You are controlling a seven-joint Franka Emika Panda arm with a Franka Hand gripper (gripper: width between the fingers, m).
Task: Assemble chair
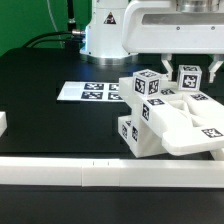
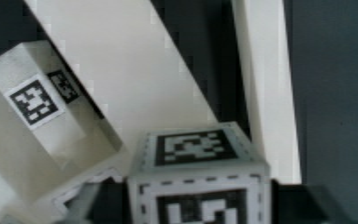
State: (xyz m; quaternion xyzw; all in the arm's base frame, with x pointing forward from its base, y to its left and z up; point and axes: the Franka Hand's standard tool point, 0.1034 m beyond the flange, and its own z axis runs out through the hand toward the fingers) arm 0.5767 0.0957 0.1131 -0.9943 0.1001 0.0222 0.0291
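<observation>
Exterior view: the white chair (image 1: 165, 115) sits on the black table (image 1: 40, 75), on the exterior view's right, near the white border rail (image 1: 80, 175).
Chair parts: a flat slab and square posts with black-and-white tags are bunched together.
Gripper (image 1: 178, 68): it hangs over the far side of the chair.
Jaws: partly open, closing; a tagged post is between them; I cannot tell if they hold it.
Marker board (image 1: 90, 92): it lies flat, left of the chair.
Wrist view: a tagged post (image 2: 194, 175) is close up, with a long white slab (image 2: 140, 70) behind it.
</observation>
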